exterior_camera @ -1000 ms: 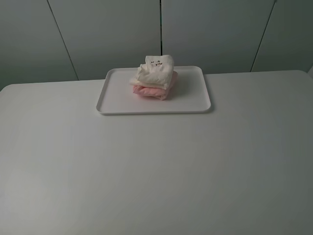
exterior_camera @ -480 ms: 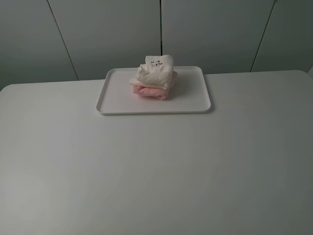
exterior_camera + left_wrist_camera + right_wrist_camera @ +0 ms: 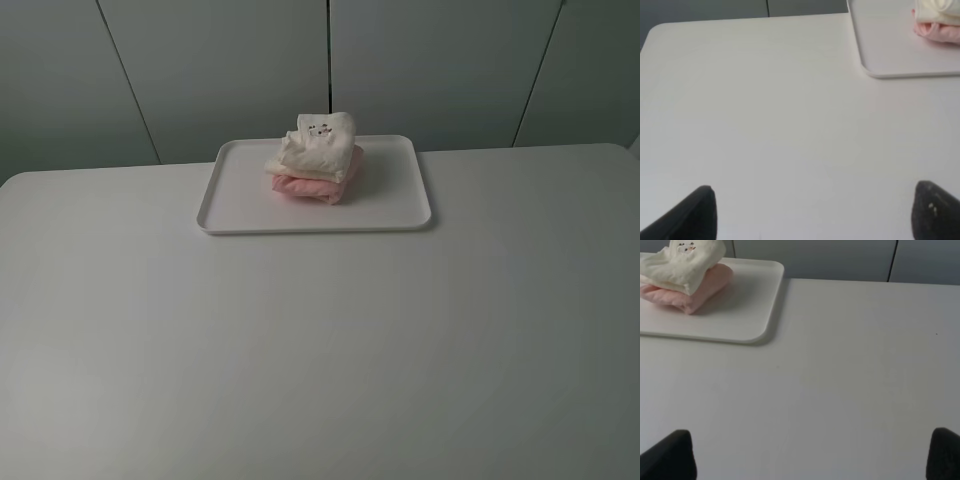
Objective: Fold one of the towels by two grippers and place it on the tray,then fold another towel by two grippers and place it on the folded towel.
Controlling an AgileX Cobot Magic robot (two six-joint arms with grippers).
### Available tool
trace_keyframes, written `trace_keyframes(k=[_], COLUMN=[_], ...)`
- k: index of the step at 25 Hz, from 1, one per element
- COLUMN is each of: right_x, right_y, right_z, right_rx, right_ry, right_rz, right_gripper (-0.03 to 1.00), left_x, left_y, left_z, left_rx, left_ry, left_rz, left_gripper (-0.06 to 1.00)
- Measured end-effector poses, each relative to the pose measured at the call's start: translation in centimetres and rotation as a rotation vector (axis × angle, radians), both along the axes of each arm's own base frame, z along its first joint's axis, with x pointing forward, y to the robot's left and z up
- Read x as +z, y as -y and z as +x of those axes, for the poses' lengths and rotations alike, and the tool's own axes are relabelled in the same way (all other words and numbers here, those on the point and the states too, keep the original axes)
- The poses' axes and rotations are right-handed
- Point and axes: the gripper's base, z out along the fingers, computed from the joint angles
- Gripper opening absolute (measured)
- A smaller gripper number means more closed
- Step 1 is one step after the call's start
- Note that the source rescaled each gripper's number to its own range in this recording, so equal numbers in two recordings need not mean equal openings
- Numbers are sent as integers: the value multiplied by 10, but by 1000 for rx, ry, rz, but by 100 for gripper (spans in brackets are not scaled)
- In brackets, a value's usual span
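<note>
A folded cream towel (image 3: 317, 145) with a small printed face lies on a folded pink towel (image 3: 322, 184). Both sit on the white tray (image 3: 240, 195) at the back of the table. The stack also shows in the right wrist view (image 3: 682, 262) and at the edge of the left wrist view (image 3: 940, 20). Neither arm shows in the exterior view. My left gripper (image 3: 812, 212) is open and empty over the bare table, well short of the tray. My right gripper (image 3: 812, 455) is open and empty too, its fingertips (image 3: 670, 455) wide apart.
The white table (image 3: 320, 340) spreads wide in front of the tray. Its back edge meets grey wall panels (image 3: 450, 60). The tray's rim shows in the left wrist view (image 3: 875, 75) and the right wrist view (image 3: 765, 330).
</note>
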Motion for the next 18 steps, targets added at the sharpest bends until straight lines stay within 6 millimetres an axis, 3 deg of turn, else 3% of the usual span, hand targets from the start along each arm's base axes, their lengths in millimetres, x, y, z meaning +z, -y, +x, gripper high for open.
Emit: trace_keyframes(k=[18], right_x=[0], right_y=[0], right_z=[0], right_rx=[1], right_ry=[0], right_rz=[-2], right_gripper=[100], left_x=[0], left_y=[0], left_z=[0], left_rx=[2], left_ry=[0], left_rz=[0], left_gripper=[100])
